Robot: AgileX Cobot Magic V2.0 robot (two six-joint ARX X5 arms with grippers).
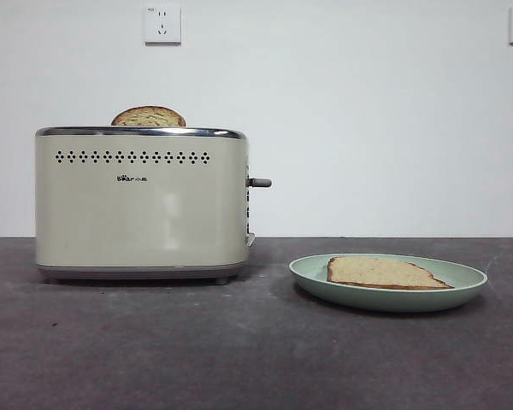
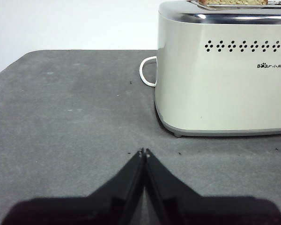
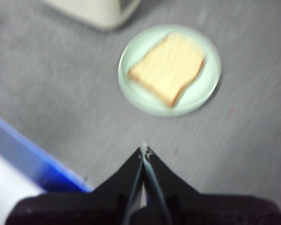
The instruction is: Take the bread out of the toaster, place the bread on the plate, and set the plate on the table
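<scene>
resting bread (image 1: pixel 385 272) on plate (image 1: pixel 308 272) beside toaster (image 1: pixel 141 205)

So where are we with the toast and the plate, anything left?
It looks finished. The bread lies flat on the plate, and the plate rests on the table beside the toaster. Nothing is in hand: the left gripper and right gripper are both shut, empty and clear of the plate. A second slice sits in the toaster slot; nothing else seems left.
</scene>
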